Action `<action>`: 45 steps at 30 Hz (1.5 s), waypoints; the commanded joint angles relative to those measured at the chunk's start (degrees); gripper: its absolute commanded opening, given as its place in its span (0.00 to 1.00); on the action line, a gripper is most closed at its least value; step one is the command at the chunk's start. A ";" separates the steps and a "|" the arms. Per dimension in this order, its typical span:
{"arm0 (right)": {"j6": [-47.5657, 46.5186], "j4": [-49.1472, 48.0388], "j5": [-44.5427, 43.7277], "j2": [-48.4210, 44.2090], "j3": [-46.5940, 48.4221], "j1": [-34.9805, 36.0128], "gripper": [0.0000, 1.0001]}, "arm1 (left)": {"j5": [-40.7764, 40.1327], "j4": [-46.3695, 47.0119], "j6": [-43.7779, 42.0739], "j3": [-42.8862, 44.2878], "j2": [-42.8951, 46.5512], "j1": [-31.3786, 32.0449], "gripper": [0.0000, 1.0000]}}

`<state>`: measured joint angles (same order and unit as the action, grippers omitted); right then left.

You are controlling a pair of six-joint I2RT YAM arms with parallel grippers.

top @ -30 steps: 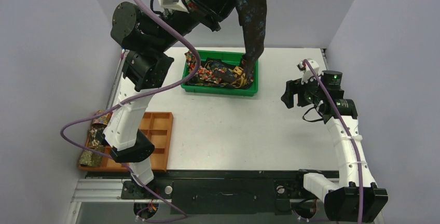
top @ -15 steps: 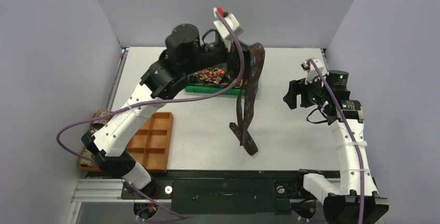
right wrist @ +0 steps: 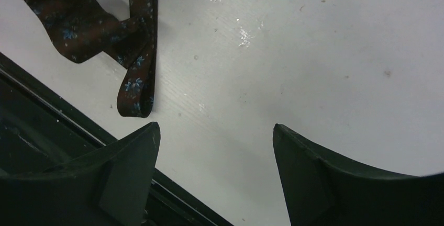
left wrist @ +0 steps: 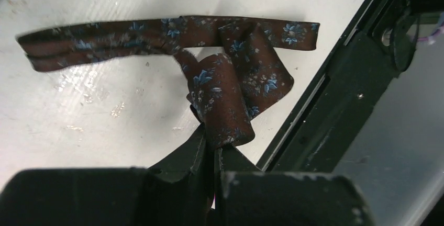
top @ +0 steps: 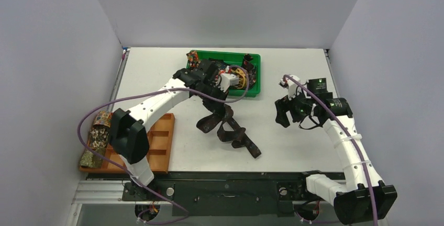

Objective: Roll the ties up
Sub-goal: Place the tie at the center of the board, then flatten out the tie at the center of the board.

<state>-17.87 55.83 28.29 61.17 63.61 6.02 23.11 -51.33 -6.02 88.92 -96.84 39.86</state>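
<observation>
A dark brown tie with small blue flowers (top: 230, 131) lies crumpled and folded on the white table, its narrow end reaching toward the near edge. My left gripper (top: 226, 110) is shut on one end of this tie (left wrist: 222, 105), low over the table. My right gripper (top: 284, 115) is open and empty above bare table to the right of the tie; the tie's end shows at the top left of its view (right wrist: 137, 87). More ties (top: 236, 78) lie tangled in the green bin (top: 252, 58). Rolled ties (top: 97, 136) sit at the far left.
An orange compartment tray (top: 157, 142) stands at the near left by the rolled ties. The green bin is at the back centre. The black rail of the table's near edge (top: 225, 174) runs close to the tie. Purple cables hang from both arms.
My left gripper has come down from high above the bin and laid the brown tie on the table in folds. My right gripper has moved left and lower, toward the tie.
</observation>
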 commanded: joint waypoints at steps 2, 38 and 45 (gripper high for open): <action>-0.75 -4.19 -2.28 0.37 -4.08 5.48 0.75 | 14.92 -0.35 6.17 4.99 -7.51 -10.25 0.00; -28.02 -22.84 -19.85 35.17 -5.81 47.34 0.55 | 16.03 -0.75 6.88 4.29 -18.92 -23.05 0.09; -23.61 -18.87 -19.33 35.43 -3.11 47.49 0.00 | 15.46 -2.83 3.16 5.97 -19.39 -23.94 0.12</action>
<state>-44.14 34.09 9.93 98.50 59.20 53.32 37.98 -52.16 1.04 92.62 -115.52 16.47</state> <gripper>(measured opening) 0.085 0.100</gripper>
